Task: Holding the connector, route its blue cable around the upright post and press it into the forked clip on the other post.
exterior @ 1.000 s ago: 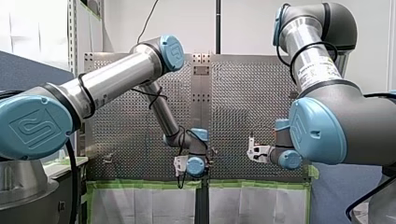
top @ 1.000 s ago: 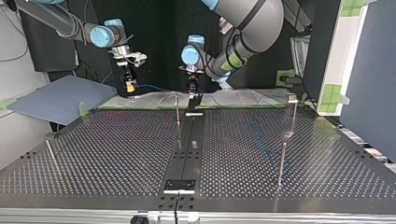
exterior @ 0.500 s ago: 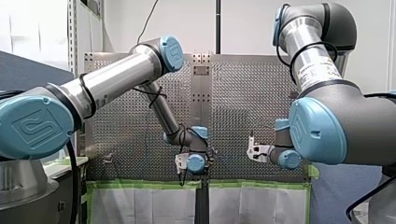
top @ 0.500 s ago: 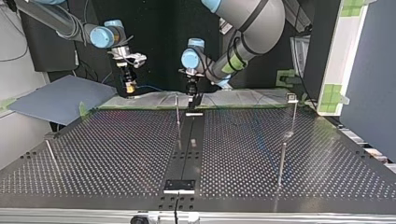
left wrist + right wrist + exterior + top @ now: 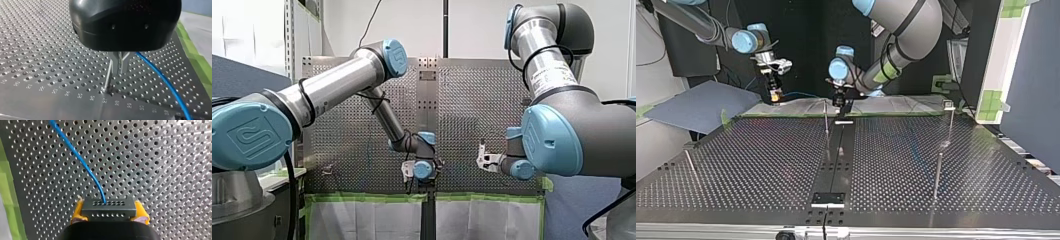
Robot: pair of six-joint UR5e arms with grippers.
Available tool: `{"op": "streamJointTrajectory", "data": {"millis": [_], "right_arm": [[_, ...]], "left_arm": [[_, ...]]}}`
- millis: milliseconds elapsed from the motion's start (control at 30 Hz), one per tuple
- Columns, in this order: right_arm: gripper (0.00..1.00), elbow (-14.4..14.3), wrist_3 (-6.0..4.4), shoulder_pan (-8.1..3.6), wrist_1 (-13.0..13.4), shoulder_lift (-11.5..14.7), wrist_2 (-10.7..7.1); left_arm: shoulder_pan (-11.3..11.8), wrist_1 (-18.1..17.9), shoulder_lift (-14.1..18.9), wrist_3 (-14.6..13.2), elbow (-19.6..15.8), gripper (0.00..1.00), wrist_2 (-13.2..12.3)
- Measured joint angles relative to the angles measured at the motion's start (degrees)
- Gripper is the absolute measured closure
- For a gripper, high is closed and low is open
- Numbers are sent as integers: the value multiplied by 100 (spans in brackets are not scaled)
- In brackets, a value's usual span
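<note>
Presently catalogued: connector (image 5: 109,205), a small dark block with two rows of holes, clamped end to end between the yellow pads (image 5: 78,211) of my right gripper (image 5: 109,213), above the perforated table (image 5: 761,165) near its green-taped edge, toward the top view's left. Attached: thin blue cable (image 5: 75,152), leaving the connector's holed face and curving away over the table toward my left gripper (image 5: 120,72). Cable judged light, limp and slightly springy, apt to go slack or slide up a smooth post unless kept taut. Connector judged rigid and light, best gripped as now, by the body rather than by the cable's root, sparing that joint a sharp bend. Metal fingers (image 5: 124,62) of my left gripper drawn close together, nothing seen gripped, tips just beside the thin upright post (image 5: 108,78) at the middle of that same edge, with the cable close on their other side. Post with small head fitting (image 5: 949,104), presumably the forked clip, near the corner at the top view's right, well apart. Routing apparently not yet made.
</note>
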State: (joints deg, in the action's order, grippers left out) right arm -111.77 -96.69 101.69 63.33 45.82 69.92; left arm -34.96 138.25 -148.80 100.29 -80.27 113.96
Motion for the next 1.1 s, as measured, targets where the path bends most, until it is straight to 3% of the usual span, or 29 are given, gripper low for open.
{"op": "streamJointTrajectory", "data": {"millis": [633,833,1100], "right_arm": [[100,400,-106,-44,-350,-88,-66],[100,619,-43,-47,-546,-286,-59],[100,844,-34,-48,-709,-454,-66]], "left_arm": [[118,115,-1,-1,102,100,-174],[148,146,-2,-6,129,100,-201],[173,170,0,-12,157,100,-211]]}}
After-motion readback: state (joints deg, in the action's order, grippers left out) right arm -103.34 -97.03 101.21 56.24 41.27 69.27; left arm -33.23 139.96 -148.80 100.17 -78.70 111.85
